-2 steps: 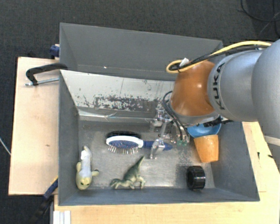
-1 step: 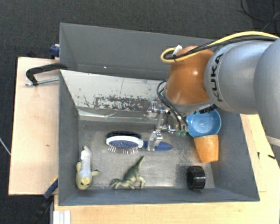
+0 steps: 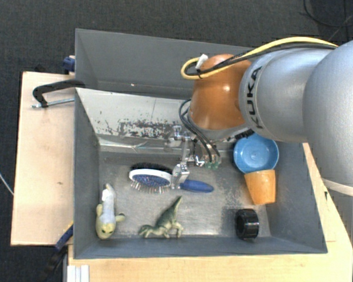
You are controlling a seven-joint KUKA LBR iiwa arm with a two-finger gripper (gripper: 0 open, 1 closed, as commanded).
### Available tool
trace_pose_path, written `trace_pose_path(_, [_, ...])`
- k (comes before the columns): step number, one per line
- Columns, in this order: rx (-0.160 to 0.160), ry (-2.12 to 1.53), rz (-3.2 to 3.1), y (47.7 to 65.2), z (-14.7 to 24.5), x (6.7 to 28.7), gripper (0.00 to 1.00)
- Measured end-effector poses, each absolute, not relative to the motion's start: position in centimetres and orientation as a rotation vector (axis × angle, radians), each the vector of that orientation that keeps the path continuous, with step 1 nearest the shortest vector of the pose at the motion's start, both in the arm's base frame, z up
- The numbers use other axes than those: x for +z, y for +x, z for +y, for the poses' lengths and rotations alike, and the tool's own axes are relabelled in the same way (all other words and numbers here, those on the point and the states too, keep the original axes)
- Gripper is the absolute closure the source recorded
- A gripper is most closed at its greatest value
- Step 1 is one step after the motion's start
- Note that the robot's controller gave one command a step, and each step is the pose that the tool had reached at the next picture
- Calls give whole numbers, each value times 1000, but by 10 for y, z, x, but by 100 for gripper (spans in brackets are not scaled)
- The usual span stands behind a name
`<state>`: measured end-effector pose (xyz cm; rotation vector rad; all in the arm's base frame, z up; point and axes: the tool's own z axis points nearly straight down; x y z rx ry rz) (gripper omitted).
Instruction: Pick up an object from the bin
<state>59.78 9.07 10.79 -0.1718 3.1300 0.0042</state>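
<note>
Nearest us hangs the grey arm; its gripper sits low, fingers parted astride the blue hairbrush in the middle of the bin (at its neck, we judge, the narrowest place to grasp)

Hairbrush neck (blue-and-white) behind the claw
</note>
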Motion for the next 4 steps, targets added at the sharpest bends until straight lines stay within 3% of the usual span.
trace_pose_path(1, [1,146,3138,588,111,74,0])
trace_pose_path(2, [3,334,3109,571,129,74,0])
trace_pose_path(3, [8,331,3108,571,130,75,100])
trace_pose_path(4, [8,329,3113,574,131,168,100])
